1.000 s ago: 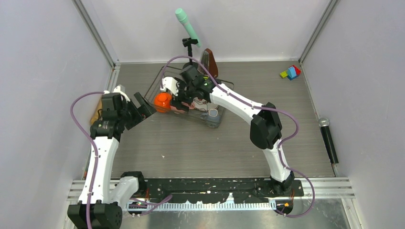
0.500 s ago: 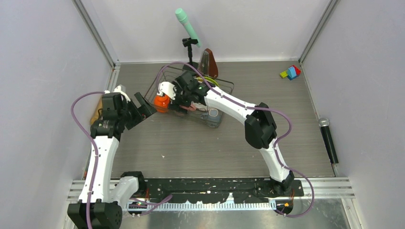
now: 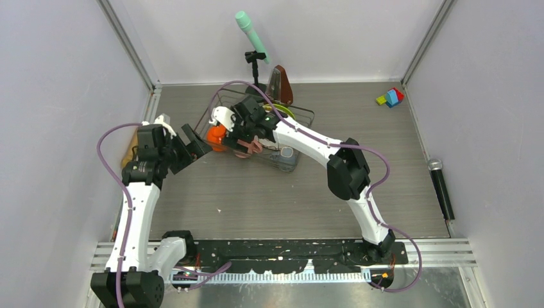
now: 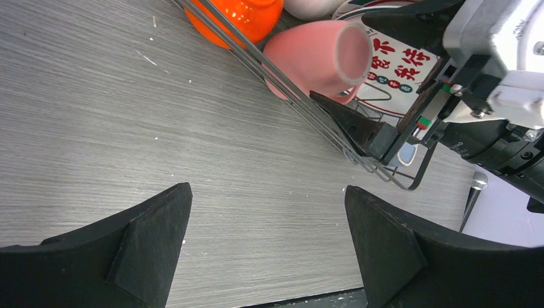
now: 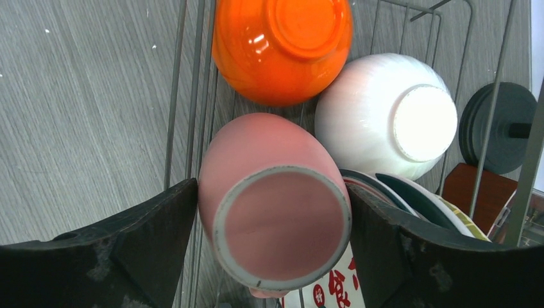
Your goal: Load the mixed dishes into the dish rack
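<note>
Left gripper [image 4: 266, 192] gaping wide, empty, over table [image 4: 128, 115] just beside dish rack [image 4: 301, 109].
Right gripper [image 5: 272, 192] open around pink mug [image 5: 269, 167] within rack, by orange-red bowl [image 5: 282, 45] and white bowl [image 5: 378, 122]; white plate [image 4: 401, 61] bears red Chinese characters.

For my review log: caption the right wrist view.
Right pincer around the pink mug in the dish rack, beside orange-red bowl and white bowl.
</note>
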Controlling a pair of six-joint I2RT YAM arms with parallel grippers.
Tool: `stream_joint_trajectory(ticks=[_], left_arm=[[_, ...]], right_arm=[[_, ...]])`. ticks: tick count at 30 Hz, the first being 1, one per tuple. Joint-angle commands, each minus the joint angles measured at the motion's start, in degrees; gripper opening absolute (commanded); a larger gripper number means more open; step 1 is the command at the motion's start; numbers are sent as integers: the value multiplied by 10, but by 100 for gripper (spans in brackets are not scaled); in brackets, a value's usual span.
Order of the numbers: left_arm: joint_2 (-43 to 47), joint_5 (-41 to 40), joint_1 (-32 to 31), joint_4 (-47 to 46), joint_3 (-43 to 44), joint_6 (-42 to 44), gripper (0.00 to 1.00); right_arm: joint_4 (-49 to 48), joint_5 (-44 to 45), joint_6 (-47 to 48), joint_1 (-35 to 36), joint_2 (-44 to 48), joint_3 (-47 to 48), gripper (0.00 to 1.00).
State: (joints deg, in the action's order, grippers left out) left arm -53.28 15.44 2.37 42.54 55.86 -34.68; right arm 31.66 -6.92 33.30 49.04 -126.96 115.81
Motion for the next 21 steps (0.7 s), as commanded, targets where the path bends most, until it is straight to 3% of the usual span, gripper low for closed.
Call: stream_joint_trajectory(ticks=[1,6,17,21], left_arm=[[-3,14,1,-20,2,0,93],[-6,17,2,-18,4,3,93],[2,54,2,-50,4,39,95],[18,57,2,-73,-5,49,100]], right_arm=[[-55,-7,-18,6,48,16,94],[-37,-8,-19,7,52,28,99],[-46,-14,-82,14,126,46,100],[-72,25,-123,14,197,-9,100]])
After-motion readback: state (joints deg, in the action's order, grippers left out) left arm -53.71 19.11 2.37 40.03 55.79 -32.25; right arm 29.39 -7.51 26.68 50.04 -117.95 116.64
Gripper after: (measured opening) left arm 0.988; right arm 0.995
